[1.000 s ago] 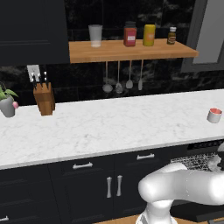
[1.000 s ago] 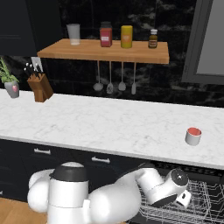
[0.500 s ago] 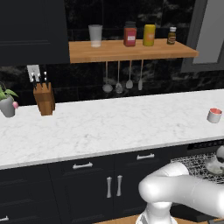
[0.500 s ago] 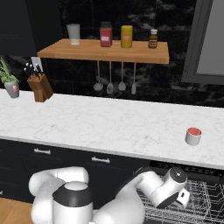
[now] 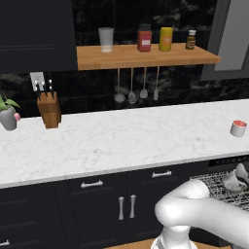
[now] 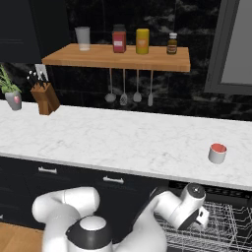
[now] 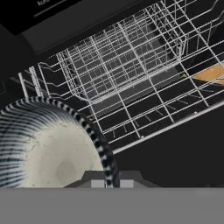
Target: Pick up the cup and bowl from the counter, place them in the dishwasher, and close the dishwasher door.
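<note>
Marble-veined white tabletop (image 6: 98, 138) runs above dark cabinets, with black tiling behind it. On its right end stands the cup (image 6: 217, 153), short and white with a red-orange inside. Low at the dishwasher (image 6: 221, 226), the claw (image 7: 112, 181) is clamped on the rim of the bowl (image 7: 48, 148), pale inside with dark stripes, over the grey wire rack (image 7: 131, 74).

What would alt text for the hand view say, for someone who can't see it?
The gripper is shut on the rim of a striped bowl, seen from close above the grey wire rack of the open black dishwasher.
</note>
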Tool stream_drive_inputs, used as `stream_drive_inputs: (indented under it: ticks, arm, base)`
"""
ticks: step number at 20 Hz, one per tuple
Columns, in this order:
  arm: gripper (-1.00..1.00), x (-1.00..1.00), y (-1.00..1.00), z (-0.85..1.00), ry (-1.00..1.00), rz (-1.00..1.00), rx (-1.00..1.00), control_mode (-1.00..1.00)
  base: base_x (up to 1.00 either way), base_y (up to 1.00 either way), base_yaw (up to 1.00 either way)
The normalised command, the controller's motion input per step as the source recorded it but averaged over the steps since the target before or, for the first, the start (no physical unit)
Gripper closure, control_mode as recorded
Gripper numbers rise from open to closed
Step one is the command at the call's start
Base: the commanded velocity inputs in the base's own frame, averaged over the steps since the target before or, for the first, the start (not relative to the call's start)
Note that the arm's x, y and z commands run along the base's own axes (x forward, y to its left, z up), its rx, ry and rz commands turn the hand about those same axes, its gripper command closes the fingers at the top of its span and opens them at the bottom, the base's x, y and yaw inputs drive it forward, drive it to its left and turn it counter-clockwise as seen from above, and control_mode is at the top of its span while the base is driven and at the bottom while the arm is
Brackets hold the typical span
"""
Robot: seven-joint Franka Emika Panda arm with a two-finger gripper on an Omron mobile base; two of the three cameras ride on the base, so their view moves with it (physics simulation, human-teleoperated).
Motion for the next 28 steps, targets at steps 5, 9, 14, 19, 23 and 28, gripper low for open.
stream_drive_inputs:
  ticks: [5,9,14,19,23,28]
  arm:
    - [1.0,0.03,0.14,-0.37,0.06,-0.01,0.0,-1.0]
    - [1.0,0.01,0.11,-0.4,0.07,0.0,0.0,-1.0]
    - [1.0,0.0,0.08,-0.43,0.08,0.0,0.0,-1.0]
    - [1.0,0.0,0.01,-0.42,0.01,0.0,0.0,-1.0]
    - [1.0,0.0,0.0,-0.25,-0.01,0.0,0.0,-1.0]
    - [1.0,0.09,0.0,-0.01,-0.01,-0.02,0.0,-1.0]
  base:
    - [0.0,0.0,0.0]
    - [0.0,0.0,0.0]
    - [0.0,0.0,0.0]
    - [0.0,0.0,0.0]
    - [0.0,0.0,0.0]
    - [0.0,0.0,0.0]
